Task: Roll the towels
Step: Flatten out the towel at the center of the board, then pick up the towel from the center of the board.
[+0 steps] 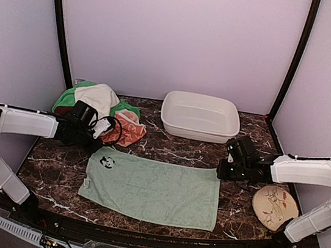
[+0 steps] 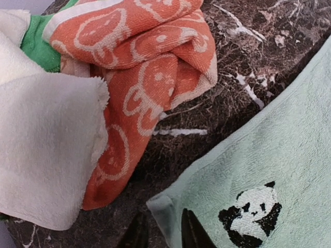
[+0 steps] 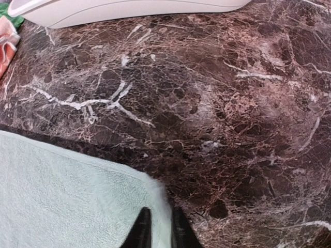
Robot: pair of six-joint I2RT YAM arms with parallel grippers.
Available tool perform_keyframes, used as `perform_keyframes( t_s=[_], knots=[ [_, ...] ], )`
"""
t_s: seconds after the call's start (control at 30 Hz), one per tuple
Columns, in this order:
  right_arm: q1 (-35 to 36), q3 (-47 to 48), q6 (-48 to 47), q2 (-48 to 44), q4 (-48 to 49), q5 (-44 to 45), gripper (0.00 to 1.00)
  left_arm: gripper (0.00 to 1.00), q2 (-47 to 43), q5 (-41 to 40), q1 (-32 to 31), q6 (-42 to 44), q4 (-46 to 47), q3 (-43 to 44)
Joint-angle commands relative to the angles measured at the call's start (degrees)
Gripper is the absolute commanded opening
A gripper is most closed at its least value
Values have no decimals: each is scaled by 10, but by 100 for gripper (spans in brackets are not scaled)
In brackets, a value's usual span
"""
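A pale sage-green towel with a panda print lies spread flat on the dark marble table. My left gripper is low at its far left corner. In the left wrist view the left gripper has its fingers slightly apart astride that corner of the sage-green towel. My right gripper is at the far right corner. In the right wrist view the right gripper straddles the edge of the sage-green towel with a narrow gap. A cream-white towel, a bright green one and an orange one are heaped at the back left.
A white plastic basin stands at the back centre. A round cream plate lies at the right, near my right arm. The orange towel and the cream-white towel lie close to my left gripper.
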Motion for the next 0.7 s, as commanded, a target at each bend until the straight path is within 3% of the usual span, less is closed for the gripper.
perform_keyframes(
  t_s=[0.0,0.13,0.27,0.43,0.67],
  knots=[
    [-24,38,-32,13,-12,-32,23,32,-26,12,19,30,-3,-12],
    [-44,76,-60,6,-51,-57,38,41,-23,49,46,71,-47,30],
    [-47,116,-103,21,-89,-80,49,39,3,102,50,122,-97,82],
    [-51,136,-131,58,-114,-122,52,36,66,160,48,196,-167,122],
    [-53,156,-162,122,-146,-133,47,34,119,160,48,280,-184,115]
  ],
)
